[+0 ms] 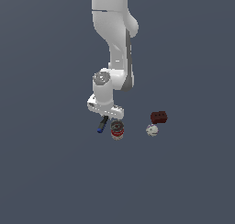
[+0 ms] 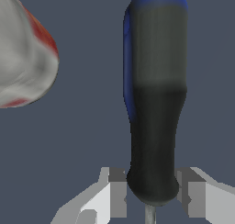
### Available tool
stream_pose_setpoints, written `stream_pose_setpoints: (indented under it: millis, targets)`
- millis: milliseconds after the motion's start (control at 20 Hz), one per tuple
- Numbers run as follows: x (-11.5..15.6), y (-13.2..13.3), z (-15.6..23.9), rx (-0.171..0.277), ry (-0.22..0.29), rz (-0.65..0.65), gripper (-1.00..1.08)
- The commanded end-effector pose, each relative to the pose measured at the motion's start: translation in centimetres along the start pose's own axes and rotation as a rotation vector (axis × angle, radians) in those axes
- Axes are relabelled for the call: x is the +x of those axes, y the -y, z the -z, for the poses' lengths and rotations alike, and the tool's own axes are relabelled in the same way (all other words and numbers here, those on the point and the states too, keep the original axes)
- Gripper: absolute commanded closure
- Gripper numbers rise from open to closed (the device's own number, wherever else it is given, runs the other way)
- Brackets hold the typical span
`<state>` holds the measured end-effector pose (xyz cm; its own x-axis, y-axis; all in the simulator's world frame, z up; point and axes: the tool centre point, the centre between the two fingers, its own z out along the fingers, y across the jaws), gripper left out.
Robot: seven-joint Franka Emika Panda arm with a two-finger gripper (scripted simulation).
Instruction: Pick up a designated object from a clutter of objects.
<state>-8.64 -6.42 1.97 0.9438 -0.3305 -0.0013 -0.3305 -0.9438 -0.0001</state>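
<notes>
Presently I log four items on or over the plain dark grey floor, all placed relative to the round red-and-grey can.

Item one, the designated object: a slim screwdriver with a blue-and-black handle and thin grey metal shaft. It is held in the gripper just beside the can, on the exterior view's left, blue cap pointing away from the arm's base. In the wrist view its long axis runs straight out from between the fingers, with the dark handle end sitting in the gap.

Item two, the can itself, curved grey wall with red banding, close alongside the handle.

Item three, a dark red block, well apart from the can, toward the exterior view's right.

Item four, a whitish ball, just beside the block on the can's side.

Gripper: I read the two fingers as closed, one on each side of the handle's base, no floor visible between either pad and the handle, so already clamped.

Hard to make out: the shaft is nearly all cut off at the frame edge, its tip unseen. In the exterior view the white arm hides the fingers and the handle's near end.
</notes>
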Motion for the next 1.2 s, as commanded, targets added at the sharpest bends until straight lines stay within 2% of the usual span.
stream_pose_setpoints:
  millis: [0,500,1150]
  targets:
    - [-0.1,0.2,0.4,0.0,-0.001,0.0,1.08]
    - [-2.1,2.3,4.3,0.001,-0.001,0.0,1.08]
    - [-6.3,6.9,13.3,-0.003,-0.003,0.0,1.08]
